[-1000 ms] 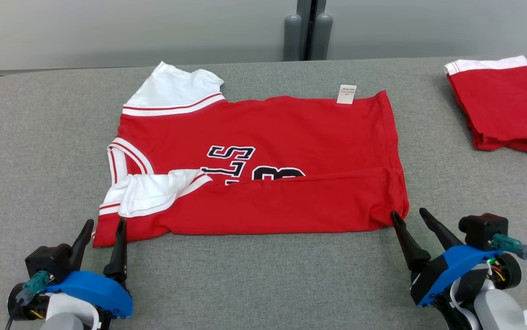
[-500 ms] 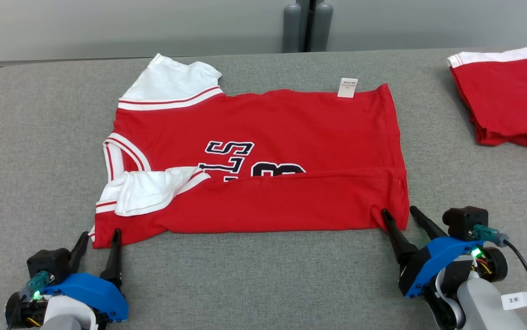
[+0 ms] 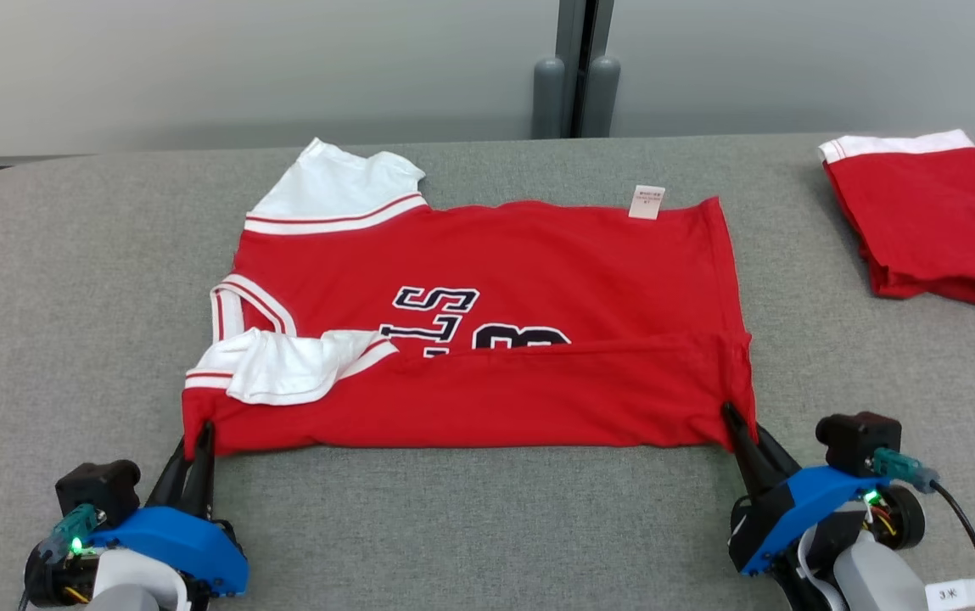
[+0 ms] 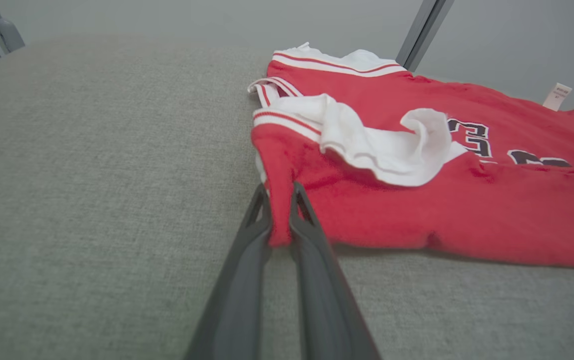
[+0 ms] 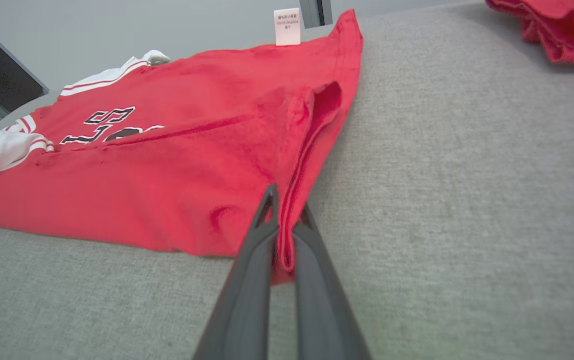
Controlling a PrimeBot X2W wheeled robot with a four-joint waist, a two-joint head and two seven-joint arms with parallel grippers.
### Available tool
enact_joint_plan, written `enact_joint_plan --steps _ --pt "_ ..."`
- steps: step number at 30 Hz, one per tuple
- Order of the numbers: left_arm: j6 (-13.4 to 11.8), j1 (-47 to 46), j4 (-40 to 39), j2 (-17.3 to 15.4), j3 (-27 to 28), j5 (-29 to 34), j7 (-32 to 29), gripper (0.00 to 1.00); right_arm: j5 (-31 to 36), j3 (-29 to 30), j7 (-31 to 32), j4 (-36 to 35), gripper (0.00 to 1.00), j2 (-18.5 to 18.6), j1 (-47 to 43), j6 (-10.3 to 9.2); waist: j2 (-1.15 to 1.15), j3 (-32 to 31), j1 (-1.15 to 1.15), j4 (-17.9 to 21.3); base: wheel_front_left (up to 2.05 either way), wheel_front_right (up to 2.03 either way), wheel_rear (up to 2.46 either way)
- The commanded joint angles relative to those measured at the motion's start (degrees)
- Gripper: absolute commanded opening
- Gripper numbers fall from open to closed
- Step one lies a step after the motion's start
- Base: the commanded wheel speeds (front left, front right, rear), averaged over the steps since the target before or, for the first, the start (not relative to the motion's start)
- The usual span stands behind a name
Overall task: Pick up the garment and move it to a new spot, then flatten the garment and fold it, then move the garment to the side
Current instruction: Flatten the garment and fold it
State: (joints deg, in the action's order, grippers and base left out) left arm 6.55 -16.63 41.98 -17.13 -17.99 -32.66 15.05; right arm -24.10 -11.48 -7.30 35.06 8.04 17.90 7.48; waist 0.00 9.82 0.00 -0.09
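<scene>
Grey cloth-covered surface [image 3: 470, 526], bare along the near edge. Low at the near left, left fingers [image 3: 201, 465] clenched on the near left corner of the garment [image 3: 487, 271], with a tuck of red cloth nipped between the dark tips. At the near right, right fingers [image 3: 746, 458] likewise pressed together, grasping the near right corner by its hem. Held at both ends of the one long near edge, probably so as to pull it level and taut with no sag in the middle.

Judged to be mid-fold: near strip already turned over toward the middle and covering the lower part of the dark lettering [image 3: 440, 310], far strip not yet turned. Next, most likely, a joint release of this edge, still at the near side. Calls for both ends kept even, or else a skewed crease.

Worth watching: white sleeve [image 3: 283, 369], loose and rumpled on top of the near fold just beside the left corner, liable to slide out of the fold.

Otherwise flat in the middle of the surface, neck end to the left, hem to the right. Farther back, second white sleeve [image 3: 339, 187] spread at the far left, and a small label [image 3: 647, 202] poking past the far edge. Well apart at the far right, folded red piece [image 3: 928, 221] with a white band, seemingly set aside as done. Beyond, pale wall [image 3: 198, 68] and grey post [image 3: 576, 93].
</scene>
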Motion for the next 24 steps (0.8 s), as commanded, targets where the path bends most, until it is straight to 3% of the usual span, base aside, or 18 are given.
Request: enact_joint_plan --steps 1,12,21,22,23,24 --pt "-0.32 2.14 -1.48 -0.15 0.8 0.02 0.12 0.0 -0.83 -0.43 -0.61 -0.42 0.0 0.5 -1.86 0.03 0.0 -1.79 0.0 -0.3 0.0 0.0 0.0" --pt "-5.34 17.74 -15.95 1.06 3.42 -0.97 -0.01 0.0 -2.41 -0.29 1.36 -11.14 0.0 3.91 -14.12 0.03 0.0 -6.65 0.0 -1.8 0.0 0.0 0.0" --pt "-9.14 26.56 -25.14 1.13 2.55 -1.34 -2.56 0.0 -0.68 4.99 7.75 -22.66 0.0 1.54 -26.83 0.03 0.0 -8.18 0.0 -2.83 0.0 0.0 0.0" --pt "-9.46 26.89 -25.68 1.18 2.41 -1.12 -2.69 0.22 -0.51 5.46 8.5 -23.46 0.01 1.22 -27.65 0.03 0.0 -8.27 0.0 -2.76 0.0 0.0 0.0" --pt "-9.9 27.0 -26.18 1.21 2.37 -0.8 -2.6 0.92 -0.36 5.85 9.36 -23.97 0.4 0.84 -28.35 0.03 0.0 -8.34 0.0 -2.69 0.0 0.0 0.0" --pt "-10.28 27.23 -26.38 1.31 2.29 -0.67 -2.56 1.0 -0.44 6.15 10.31 -24.24 1.0 0.36 -28.88 0.03 0.0 -8.41 0.0 -2.57 0.0 0.0 0.0"
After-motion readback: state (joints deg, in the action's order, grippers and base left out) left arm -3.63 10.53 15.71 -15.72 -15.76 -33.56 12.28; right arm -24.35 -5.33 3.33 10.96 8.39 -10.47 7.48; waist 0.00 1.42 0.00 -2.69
